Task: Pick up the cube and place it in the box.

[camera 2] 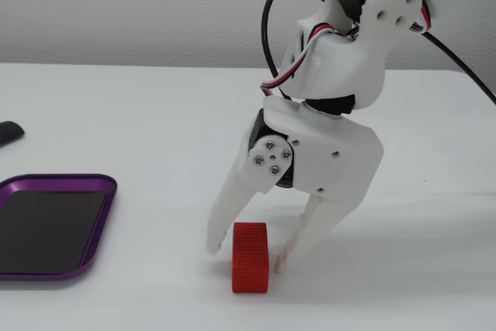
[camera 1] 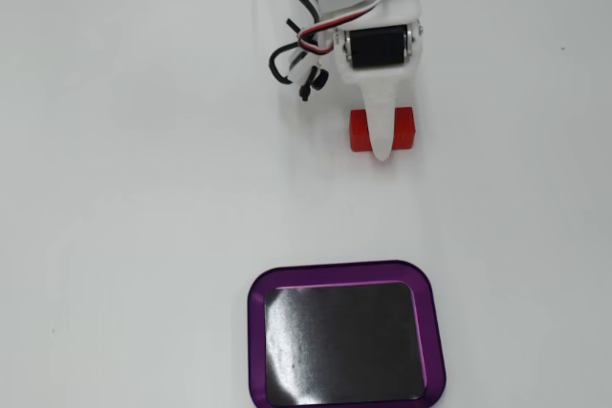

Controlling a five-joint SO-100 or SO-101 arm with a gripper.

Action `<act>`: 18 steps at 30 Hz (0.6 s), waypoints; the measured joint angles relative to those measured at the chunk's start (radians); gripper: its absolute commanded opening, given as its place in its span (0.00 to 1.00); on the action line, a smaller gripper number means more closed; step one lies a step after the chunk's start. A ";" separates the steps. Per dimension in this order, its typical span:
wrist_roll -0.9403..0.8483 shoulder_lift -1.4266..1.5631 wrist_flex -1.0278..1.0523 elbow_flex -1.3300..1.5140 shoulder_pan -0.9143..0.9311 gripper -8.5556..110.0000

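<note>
While the box (camera 1: 347,274) lies at lower centre of a fixed view, the released gripper (camera 2: 249,247) straddles the cube (camera 2: 250,257).

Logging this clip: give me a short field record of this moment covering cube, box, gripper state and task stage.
cube: red cube resting on the white table, between the gripper's fingers
box: purple-rimmed box empty
gripper: gripper lowered around the cube, jaws open, one finger on each side
contact: one finger looks to be touching the cube; a gap shows at the other
stage: cube not lifted, not yet in the box
</note>
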 measured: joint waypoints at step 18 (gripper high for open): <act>0.000 0.322 0.118 0.000 0.005 0.07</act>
